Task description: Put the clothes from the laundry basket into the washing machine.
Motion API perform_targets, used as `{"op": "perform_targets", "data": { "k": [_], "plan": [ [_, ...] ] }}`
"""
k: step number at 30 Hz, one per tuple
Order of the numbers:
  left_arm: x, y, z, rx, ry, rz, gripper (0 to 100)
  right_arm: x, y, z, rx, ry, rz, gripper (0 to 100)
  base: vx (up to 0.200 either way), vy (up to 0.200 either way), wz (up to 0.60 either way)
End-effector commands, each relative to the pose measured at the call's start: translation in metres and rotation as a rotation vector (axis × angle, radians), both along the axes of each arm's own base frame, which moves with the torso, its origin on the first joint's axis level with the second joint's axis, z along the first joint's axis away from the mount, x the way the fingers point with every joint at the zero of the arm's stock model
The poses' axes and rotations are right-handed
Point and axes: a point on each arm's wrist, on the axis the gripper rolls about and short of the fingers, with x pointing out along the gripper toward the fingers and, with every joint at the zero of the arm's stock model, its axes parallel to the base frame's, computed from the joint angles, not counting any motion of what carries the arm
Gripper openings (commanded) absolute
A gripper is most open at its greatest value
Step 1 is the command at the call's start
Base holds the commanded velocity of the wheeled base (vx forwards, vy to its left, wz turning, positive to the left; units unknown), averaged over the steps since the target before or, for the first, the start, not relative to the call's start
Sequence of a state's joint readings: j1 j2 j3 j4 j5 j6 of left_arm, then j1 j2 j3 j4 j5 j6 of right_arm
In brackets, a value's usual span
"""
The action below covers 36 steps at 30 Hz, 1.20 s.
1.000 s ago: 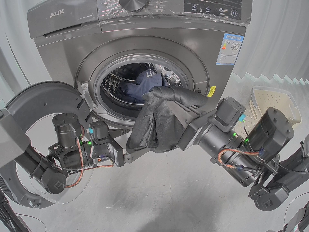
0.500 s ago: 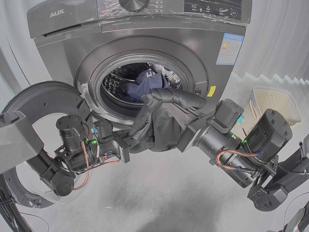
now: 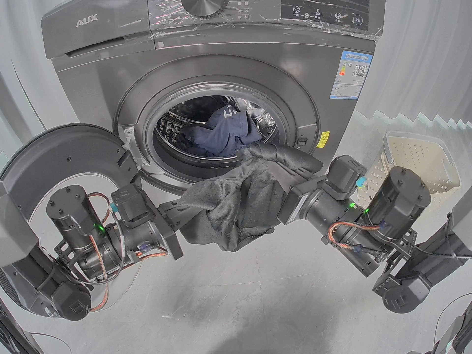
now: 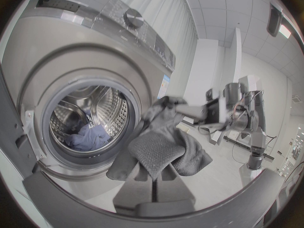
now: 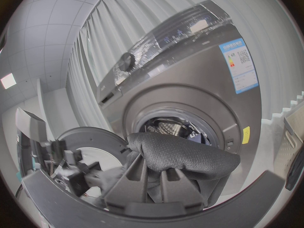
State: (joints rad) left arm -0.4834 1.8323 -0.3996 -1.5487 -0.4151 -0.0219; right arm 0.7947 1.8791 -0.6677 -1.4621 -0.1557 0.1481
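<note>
Grey cloth point(image 3: 236, 197) hangs in the air just in front of the round hole of the washing machine point(image 3: 211, 50). It is dark and soft, and it is bunched up in folds. Both arms hold it.

The left gripper point(image 3: 183, 211) has the low left end of the cloth. In the left wrist view its fingers point(image 4: 172, 184) are pressed close together, with the cloth pinched between them and spilling over the tips.

The right gripper point(image 3: 282, 173) has the upper right end, which is the higher one. In the right wrist view its fingers point(image 5: 126, 187) are squeezed on the cloth too, and a thick fold lies across the top of them. This end is close to the lower edge of the hole. I cannot tell if it touches the edge.

The middle of the cloth sags down between the two grippers, above the floor point(image 3: 246, 291).

A blue cloth point(image 3: 223, 131) lies inside the shiny drum. The round door point(image 3: 64, 153) is swung wide open on the robot's left side.

The laundry basket point(image 3: 418, 158) is pale and full of little holes. It stands on the floor on the robot's right, beside the machine.
</note>
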Motion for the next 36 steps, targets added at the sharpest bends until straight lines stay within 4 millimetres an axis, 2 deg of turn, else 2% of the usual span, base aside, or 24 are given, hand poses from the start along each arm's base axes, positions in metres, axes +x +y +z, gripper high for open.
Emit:
{"op": "perform_targets", "data": {
  "k": [1,6,18,19,23,24,28,30,31,36],
  "plan": [
    [-0.013,0.005,0.021,-0.039,-0.06,-0.008,0,0.012,0.002,-0.019,-0.037,0.037,-0.018,0,0.0,0.0,0.0],
    [-0.012,0.005,0.023,-0.045,-0.07,-0.009,0,0.013,0.012,-0.034,-0.062,0.07,0.008,0,0.0,0.0,0.0],
    [-0.012,0.004,0.024,-0.058,-0.058,-0.014,0,0.012,0.016,-0.042,-0.071,0.085,0.044,0,0.0,0.0,0.0],
    [-0.012,0.004,0.025,-0.06,-0.061,-0.012,0,0.013,0.016,-0.043,-0.07,0.087,0.044,100,0.0,0.0,0.0],
    [-0.009,0.003,0.029,-0.078,-0.07,-0.011,0,0.012,0.015,-0.052,-0.099,0.117,0.039,100,0.0,0.0,0.0],
    [-0.008,0.002,0.033,-0.094,-0.077,-0.012,0,0.009,0.012,-0.063,-0.135,0.151,0.039,100,0.0,0.0,0.0],
    [-0.006,0.002,0.034,-0.102,-0.079,0.005,0,-0.001,0.002,-0.083,-0.207,0.216,0.05,100,0.0,0.0,0.0],
    [-0.006,0.002,0.034,-0.102,-0.078,0.007,0,-0.002,0.002,-0.083,-0.209,0.218,0.05,100,0.0,0.0,0.0],
    [-0.004,0.001,0.036,-0.109,-0.087,0.009,0,-0.003,-0.001,-0.092,-0.236,0.246,0.046,100,0.0,0.0,0.0],
    [0.002,-0.001,0.046,-0.149,-0.109,0.051,0,-0.007,-0.009,-0.105,-0.277,0.296,0.036,100,0.0,0.0,0.0]
  ]
}}
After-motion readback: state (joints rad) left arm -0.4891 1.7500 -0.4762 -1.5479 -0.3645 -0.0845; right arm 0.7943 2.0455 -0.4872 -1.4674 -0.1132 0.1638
